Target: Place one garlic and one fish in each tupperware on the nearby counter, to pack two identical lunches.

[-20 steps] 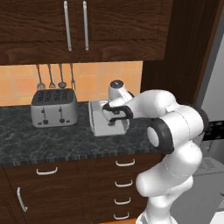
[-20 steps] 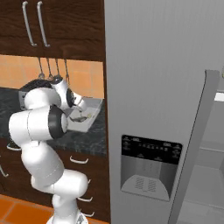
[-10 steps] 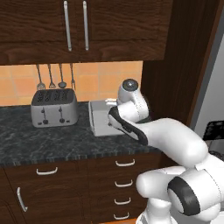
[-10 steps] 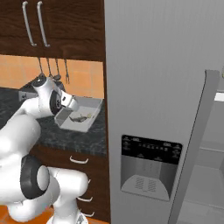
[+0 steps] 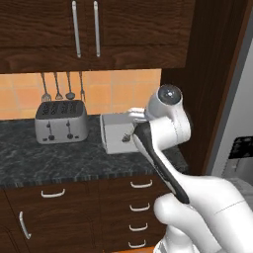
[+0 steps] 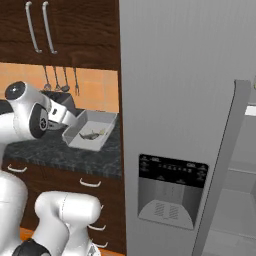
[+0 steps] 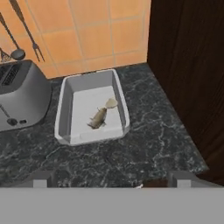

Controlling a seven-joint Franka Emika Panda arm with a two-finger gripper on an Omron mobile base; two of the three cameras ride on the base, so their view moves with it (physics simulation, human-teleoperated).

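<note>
The tupperware (image 7: 92,107) sits on the counter (image 7: 144,140) near its back right corner, just beside the toaster (image 7: 19,94). Inside lie a fish (image 7: 98,118) and a pale garlic (image 7: 111,103), touching or nearly so, toward the right wall of the box. By that, this lunch looks packed.

The tool (image 7: 109,178) hangs above the front edge of the counter, jaws spread wide and empty, only its two tips showing at the bottom of the hand view. The step in hand is likely going for the next item or box; it would be best to lift clear of the rim and the tall dark panel (image 7: 188,65) on the right before swinging.

The hand view shows both items; the right base view shows the fish (image 6: 89,135) but the garlic is hard to tell. In the left base view the arm (image 5: 163,133) hides part of the tupperware (image 5: 118,132), though the fish shows inside.
</note>
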